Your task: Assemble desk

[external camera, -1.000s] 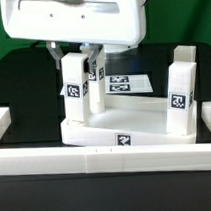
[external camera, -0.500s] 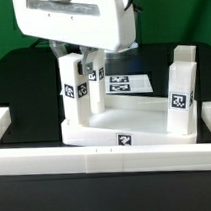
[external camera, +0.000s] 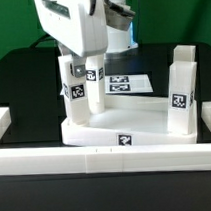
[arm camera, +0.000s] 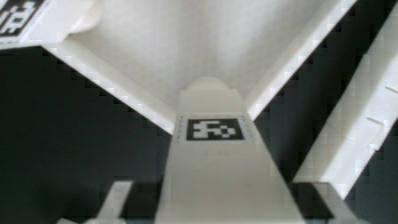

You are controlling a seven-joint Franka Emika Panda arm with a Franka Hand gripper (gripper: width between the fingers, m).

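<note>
At the exterior view's left, on the black table (external camera: 22,83), the gripper (external camera: 80,73) stands over a white block leg (external camera: 77,93) set upright at the near-left corner of the tabletop (external camera: 135,127). The jaws are clamped on this leg near its top — the wrist view shows the leg (arm camera: 217,150) running between the two fingers (arm camera: 118,200), tag facing the camera.

Risk, as I judge it: if the leg is being screwed or pressed into its corner socket, a slight tilt would cross the fit and jam it, or the tabletop could shift with the arm's motion. Letting go before the leg is seated could leave it loose or toppling.

Middle: the marker board (external camera: 125,83) lies flat behind the tabletop. A long white border rail (external camera: 106,157) runs across the front, just before the tabletop's front rim.

Right: a second leg (external camera: 182,84) stands upright at the tabletop's right corner, well apart from the gripper.

Hard to make out — the left socket itself is hidden by the leg base, so seating depth cannot be told. Arm housing covers the gripper's upper part. Wrist view is blurred at its edges.
</note>
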